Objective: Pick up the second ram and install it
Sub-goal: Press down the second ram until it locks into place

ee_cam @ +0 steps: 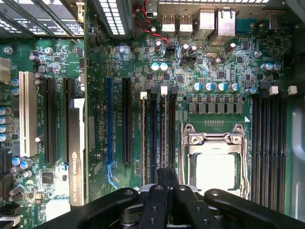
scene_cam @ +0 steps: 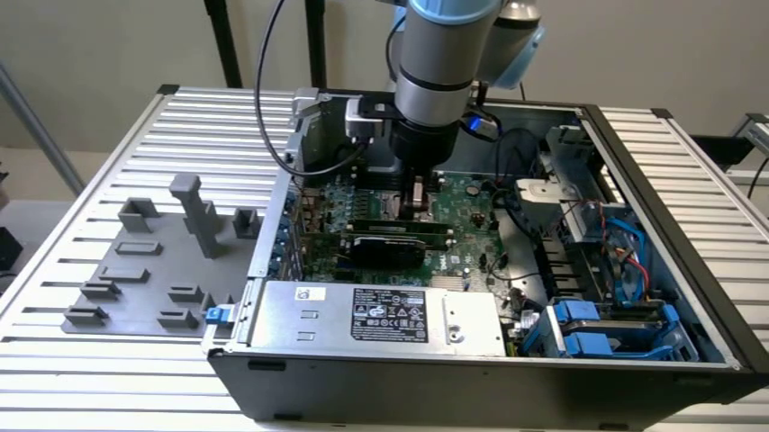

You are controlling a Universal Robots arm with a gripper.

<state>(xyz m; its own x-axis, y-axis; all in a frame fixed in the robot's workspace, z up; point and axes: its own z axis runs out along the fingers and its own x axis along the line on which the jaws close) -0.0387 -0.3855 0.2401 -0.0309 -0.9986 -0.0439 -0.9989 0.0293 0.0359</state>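
Your arm [scene_cam: 438, 54] drops straight down from the top centre of the exterior view, wrist vertical, with the gripper [scene_cam: 416, 205] low at mid-frame, its black fingers [ee_cam: 162, 200] pressed close together.

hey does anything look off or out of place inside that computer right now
Nothing looks spilled or broken. The oddest sight is the CPU socket, which sits bare with no cooler over it. The gripper hangs over the RAM slots beside that socket, and a graphics card stands seated and straight in the motherboard.

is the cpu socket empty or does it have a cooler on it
No cooler: in the wrist view the CPU socket sits bare, its metal frame and pale centre exposed.
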